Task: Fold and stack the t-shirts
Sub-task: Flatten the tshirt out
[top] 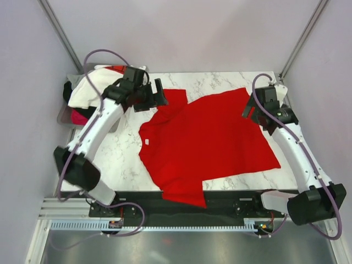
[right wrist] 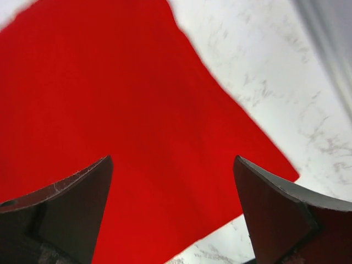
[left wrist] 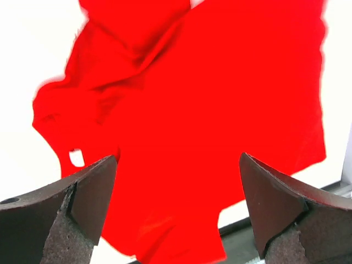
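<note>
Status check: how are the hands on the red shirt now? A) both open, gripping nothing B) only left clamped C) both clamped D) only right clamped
A: the wrist views show the left hand and right hand wide open above the red t-shirt, gripping nothing.

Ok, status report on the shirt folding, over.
Open and empty: left gripper and right gripper, above far corners of the red t-shirt. Shirt unfolded, one sleeve over the near edge of the table. Far left, other shirts heaped, clear.
</note>
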